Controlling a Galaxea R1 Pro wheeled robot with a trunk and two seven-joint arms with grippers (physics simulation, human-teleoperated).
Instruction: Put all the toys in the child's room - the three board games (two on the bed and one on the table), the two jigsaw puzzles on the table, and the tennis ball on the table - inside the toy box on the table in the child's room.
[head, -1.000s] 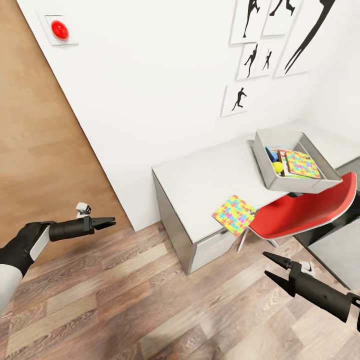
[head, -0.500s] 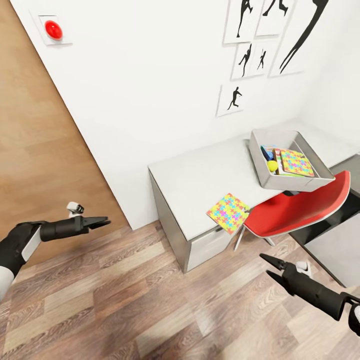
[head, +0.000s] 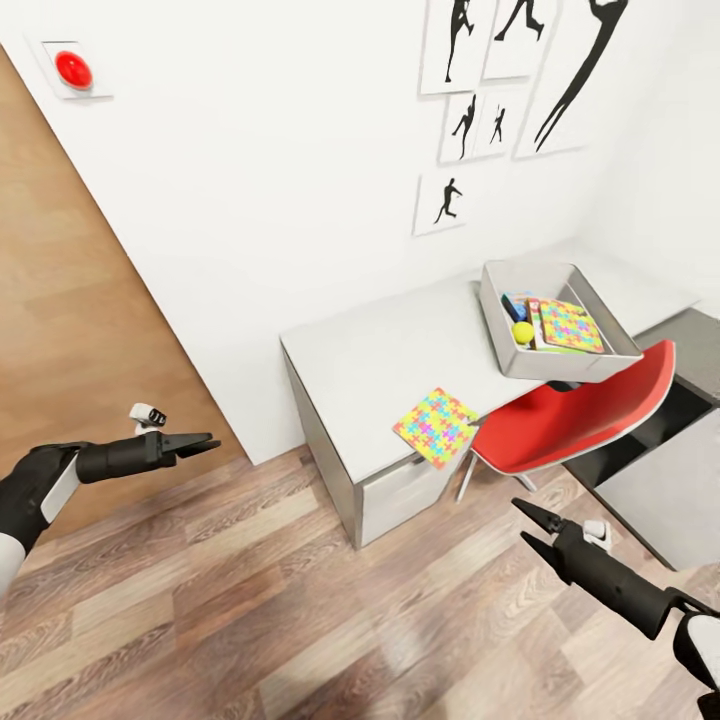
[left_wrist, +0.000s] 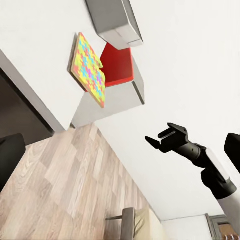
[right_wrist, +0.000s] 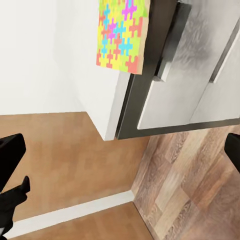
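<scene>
The table (head: 380, 350) stands against the white wall. On its right part sits the grey toy box (head: 560, 364). Inside it lie the yellow tennis ball (head: 522, 331), a jigsaw puzzle (head: 571, 326) and flat colourful boxes beneath it, too small to name. Another jigsaw puzzle (head: 435, 427) (left_wrist: 89, 69) (right_wrist: 121, 32) overhangs the table's front edge. My left gripper (head: 205, 442) hangs open far left of the table. My right gripper (head: 531, 526) (left_wrist: 162, 136) is open over the floor, below the puzzle. A corner of what looks like the bed (left_wrist: 142, 227) appears in the left wrist view.
A red chair (head: 590, 410) is tucked under the table below the toy box. A wooden door (head: 70, 300) is at the left, and a red button (head: 73, 68) sits on the wall. Wood-plank floor (head: 300, 600) lies open between my arms.
The whole head view has shifted, so the table and toy box sit further left in the picture. Both arms keep nearly the same pose, grippers still open.
</scene>
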